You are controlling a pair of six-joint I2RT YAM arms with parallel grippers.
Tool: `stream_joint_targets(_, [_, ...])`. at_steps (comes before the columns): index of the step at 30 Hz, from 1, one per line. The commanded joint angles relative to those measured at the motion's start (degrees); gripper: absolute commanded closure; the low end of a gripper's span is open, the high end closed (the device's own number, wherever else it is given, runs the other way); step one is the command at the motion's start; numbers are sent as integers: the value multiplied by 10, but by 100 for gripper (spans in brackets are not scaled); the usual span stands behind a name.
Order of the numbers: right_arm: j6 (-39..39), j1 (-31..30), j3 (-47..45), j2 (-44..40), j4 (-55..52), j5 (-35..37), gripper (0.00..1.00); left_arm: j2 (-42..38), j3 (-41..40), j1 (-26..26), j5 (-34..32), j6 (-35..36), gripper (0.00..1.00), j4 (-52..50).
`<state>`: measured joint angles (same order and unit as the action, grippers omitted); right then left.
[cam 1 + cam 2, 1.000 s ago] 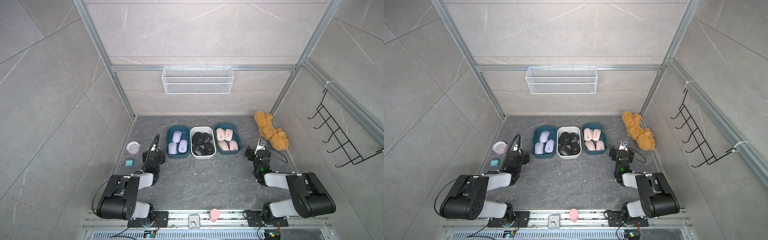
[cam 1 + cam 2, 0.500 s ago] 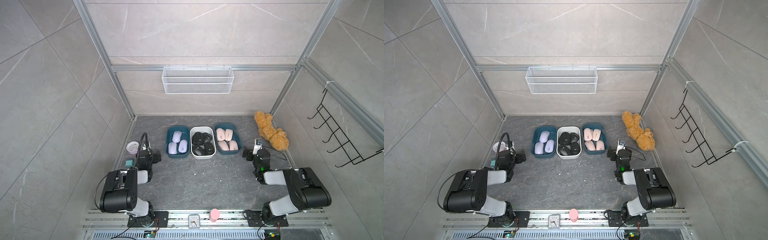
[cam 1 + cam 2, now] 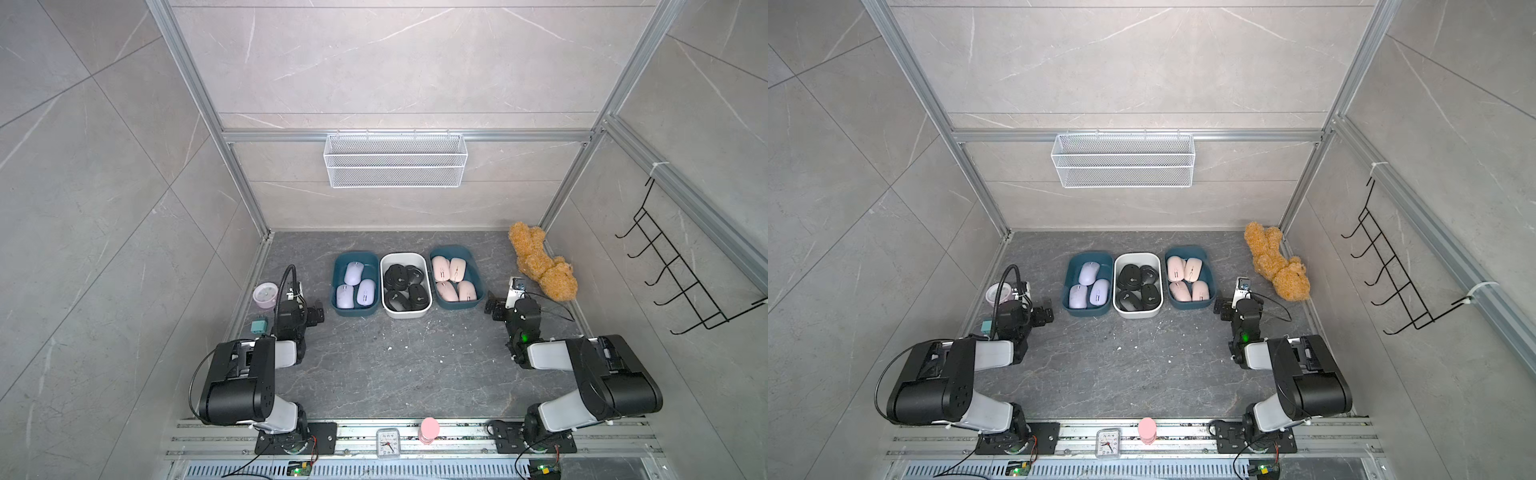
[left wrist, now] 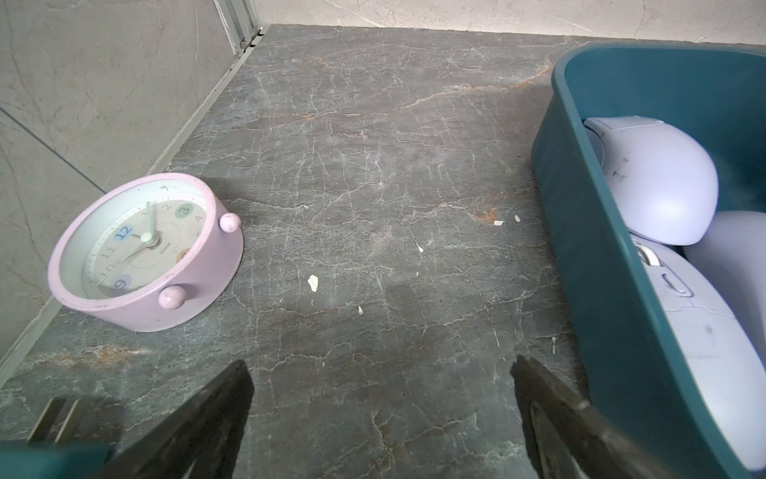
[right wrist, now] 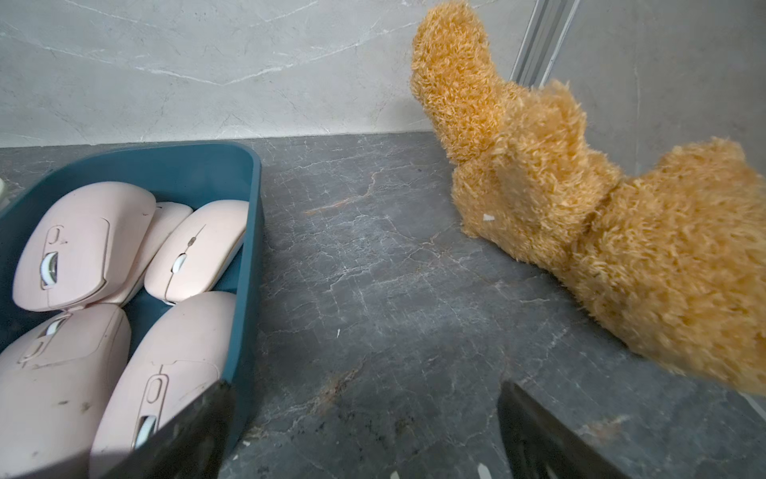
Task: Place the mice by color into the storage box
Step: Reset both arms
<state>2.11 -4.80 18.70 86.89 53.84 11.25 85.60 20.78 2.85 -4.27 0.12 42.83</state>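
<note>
Sorted by colour into three tubs standing in a row, each just beside the next, toward the back of the grey desk (image 3: 395, 365). In the left teal tub (image 3: 355, 311), three lilac mice (image 3: 354, 274), leaning on one another as seen from the left wrist. In the middle white tub (image 3: 405, 313), black mice (image 3: 399, 277) in a loose pile; perhaps five, though dark shell on dark shell leaves the count unsure. In the right teal tub (image 3: 457, 305), pink mice (image 3: 440, 268): four in both top views, with a fifth half buried under them as seen from the right wrist.

Wide apart and gripping nothing, the left jaws, low over bare desk between the left teal tub and a round pink alarm clock (image 4: 145, 253) lying face up by the left wall. Likewise spread and empty, the right jaws, over bare desk between the right teal tub and a tan teddy bear (image 5: 539, 199) slumped near the right wall. On the back wall, a white wire basket (image 3: 395, 160); on the right wall, a black hook rack (image 3: 681, 282).
</note>
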Motion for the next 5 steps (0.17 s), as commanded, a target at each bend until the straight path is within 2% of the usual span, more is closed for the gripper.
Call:
stream_joint_targets(1, [4,1,3,6,13,0,0,-1,7,-2,-2,-7,0,35])
stream_joint_targets(5, [4,0,3,6,12,-1,0,-1,7,-4,-6,-6,0,37])
